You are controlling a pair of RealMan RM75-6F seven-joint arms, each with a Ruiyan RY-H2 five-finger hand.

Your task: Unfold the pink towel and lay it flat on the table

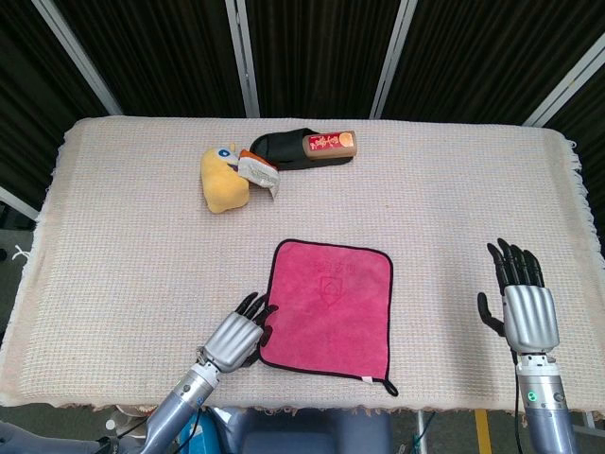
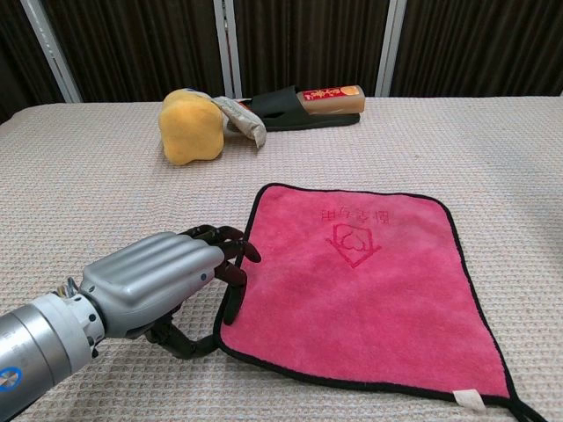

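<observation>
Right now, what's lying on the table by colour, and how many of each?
Pink: 1, the pink towel
Yellow: 1, the plush toy
Black: 1, the slipper
Orange-red: 1, the tube
White-grey: 1, the crumpled packet
Total: 5

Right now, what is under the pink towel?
The pink towel lies flat on the woven table cover. The left hand holds its near-left edge. Anything beneath its middle is covered, but no bulge shows.

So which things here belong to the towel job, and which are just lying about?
Job:
- pink towel, spread flat
- left hand, fingers on the towel's left edge
- table

Lying about:
- yellow plush toy
- black slipper
- orange packet
- right hand, idle and apart from the towel
</observation>
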